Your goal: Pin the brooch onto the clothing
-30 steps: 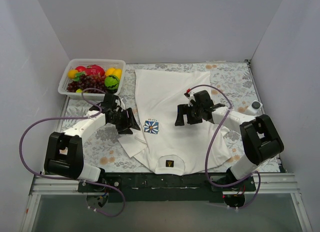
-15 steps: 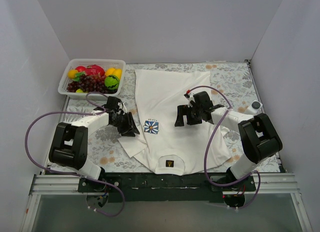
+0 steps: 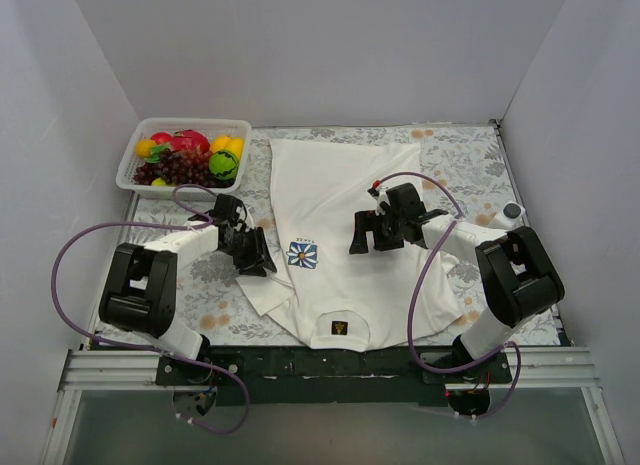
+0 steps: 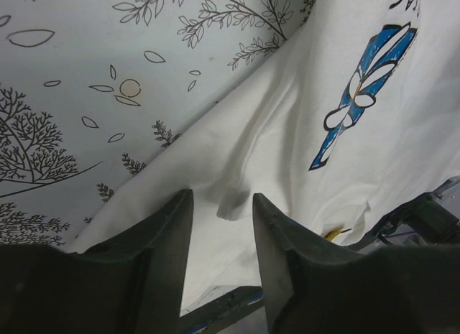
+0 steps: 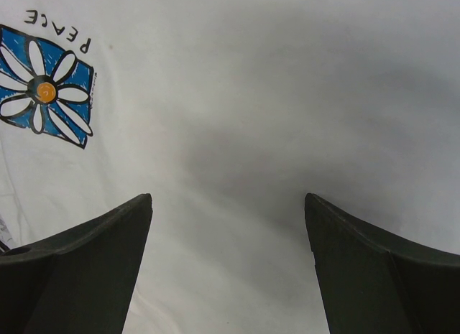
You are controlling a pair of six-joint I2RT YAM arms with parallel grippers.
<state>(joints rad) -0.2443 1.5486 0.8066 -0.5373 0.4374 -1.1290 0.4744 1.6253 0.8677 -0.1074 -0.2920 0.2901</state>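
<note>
Both empty, my right gripper (image 5: 228,197) is hovering wide open over the flat clothing (image 3: 330,185), left gripper (image 4: 221,197) barely parted at its sleeve edge

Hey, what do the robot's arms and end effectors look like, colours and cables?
The left arm and right arm are white tubes with chunky black joints, each trailing a looping purple cable. The left end effector and right end effector have two dark matte wedge-shaped fingers each.

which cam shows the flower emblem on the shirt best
Right wrist: the flower emblem is large and sharp, its lettering readable. Left wrist shows it skewed; top external shows it whole but tiny.
</note>
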